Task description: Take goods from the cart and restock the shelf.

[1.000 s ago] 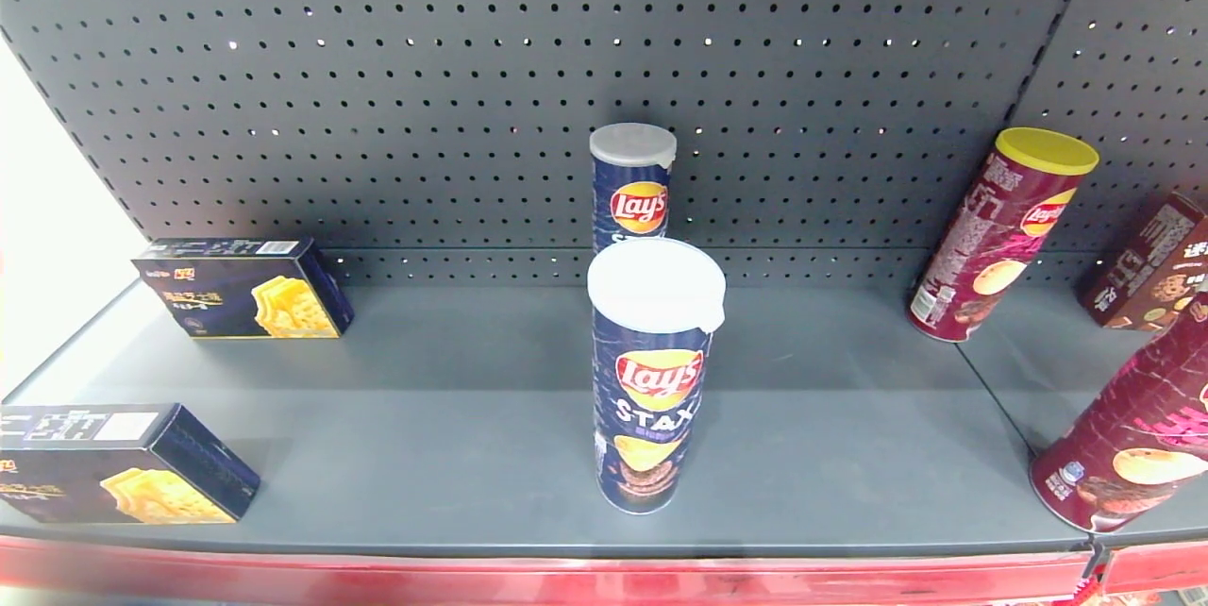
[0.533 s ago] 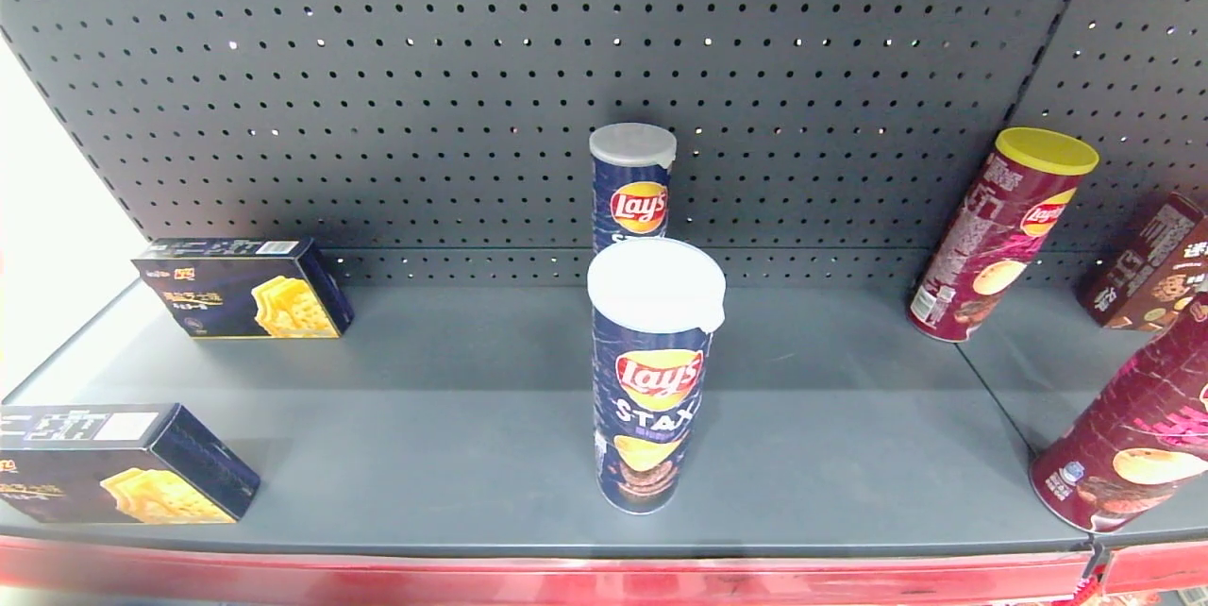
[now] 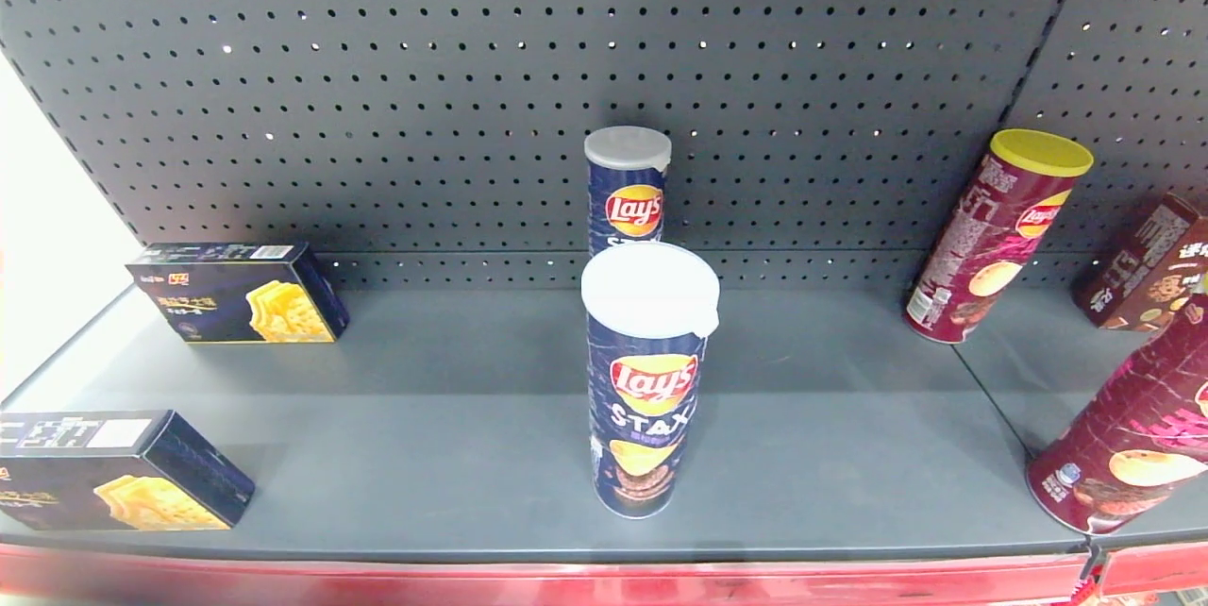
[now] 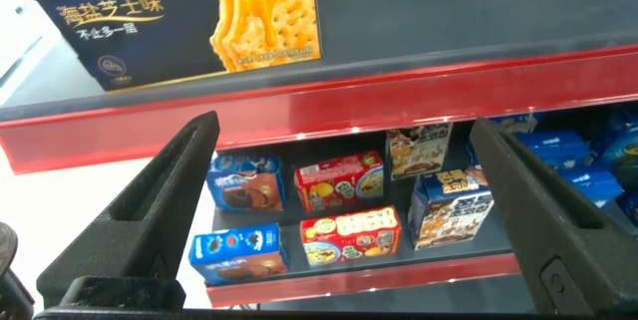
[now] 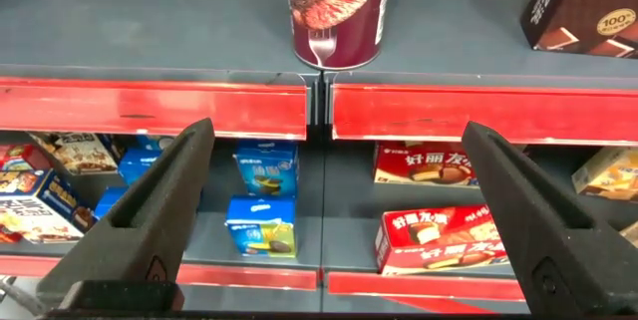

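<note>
Two chip cans stand upright mid-shelf, the front blue chip can [image 3: 646,398] directly ahead of the rear blue chip can [image 3: 627,191], both well apart from either gripper. The left gripper [image 4: 344,210] hangs spread and empty before the shelf [image 3: 453,436], facing its red edge [image 4: 399,86], with a dark cracker box [image 4: 189,21] beyond its fingers. The right gripper [image 5: 329,210], likewise spread and holding nothing, has a maroon chip can [image 5: 337,11] straight beyond it.
</note>
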